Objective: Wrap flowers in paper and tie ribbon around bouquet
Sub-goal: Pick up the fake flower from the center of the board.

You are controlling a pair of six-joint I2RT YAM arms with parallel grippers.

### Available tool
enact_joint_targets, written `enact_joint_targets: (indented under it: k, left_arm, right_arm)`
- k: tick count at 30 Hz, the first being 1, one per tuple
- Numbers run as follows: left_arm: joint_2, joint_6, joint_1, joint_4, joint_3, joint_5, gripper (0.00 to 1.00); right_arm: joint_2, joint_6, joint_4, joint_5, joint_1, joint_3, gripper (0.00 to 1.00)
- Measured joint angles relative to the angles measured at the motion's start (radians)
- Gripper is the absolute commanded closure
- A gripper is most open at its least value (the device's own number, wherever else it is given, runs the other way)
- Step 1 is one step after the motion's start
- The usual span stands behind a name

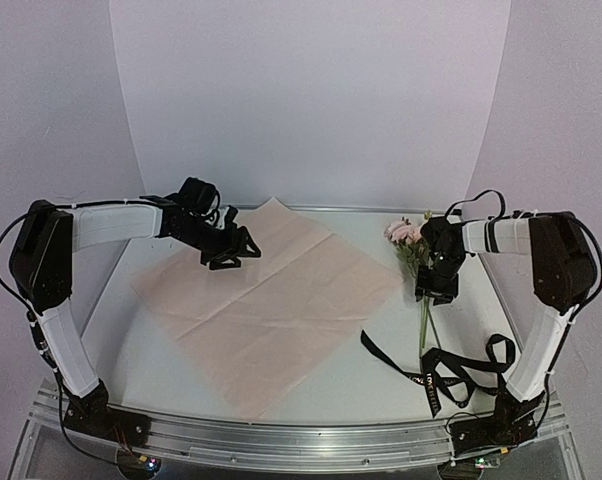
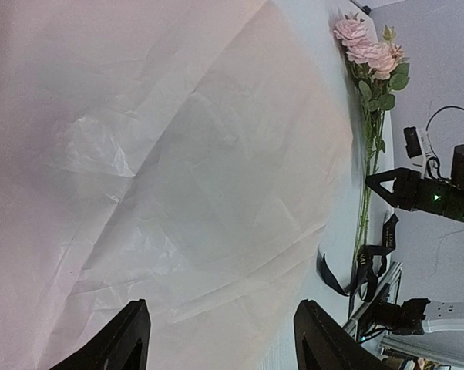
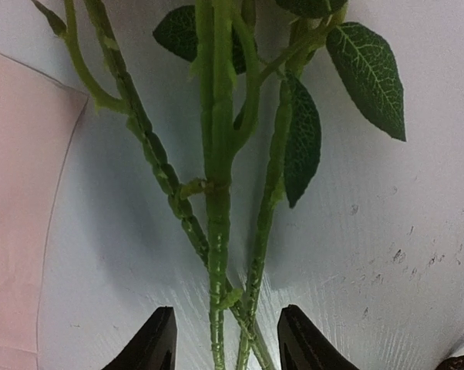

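Between my right gripper's (image 3: 226, 343) jaws lie the flowers' (image 3: 216, 193) thin stems, flat on the table (image 3: 386, 231). The jaws are open and hold nothing. Just left of them is the paper (image 3: 16, 193). My left gripper (image 2: 220, 339) hangs open over it, empty. I think a stem could slip out when I squeeze.

A white table (image 1: 141, 350) has a metal rail (image 1: 301, 440) along its near edge and a pale backdrop (image 1: 311, 100) behind.
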Motion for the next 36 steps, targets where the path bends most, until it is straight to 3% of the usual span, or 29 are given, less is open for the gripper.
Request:
enact_joint_targets:
  k: [8,15,25,36]
  left_arm:
    - [-0.001,-0.001,0.000,0.000,0.000,-0.001,0.34]
    - [-0.001,-0.004,0.000,0.000,0.000,-0.003,0.34]
    - [-0.002,-0.027,0.000,0.003,-0.019,-0.014,0.34]
    - [-0.003,-0.054,0.000,0.038,-0.070,-0.019,0.33]
  right_arm:
    - [0.060,0.054,-0.014,0.002,0.000,0.023,0.71]
    - [0.062,0.090,-0.024,0.030,0.001,0.026,1.00]
    - [0.048,0.074,-0.048,0.067,0.012,0.031,1.00]
    - [-0.125,0.007,-0.105,0.082,0.061,0.106,1.00]
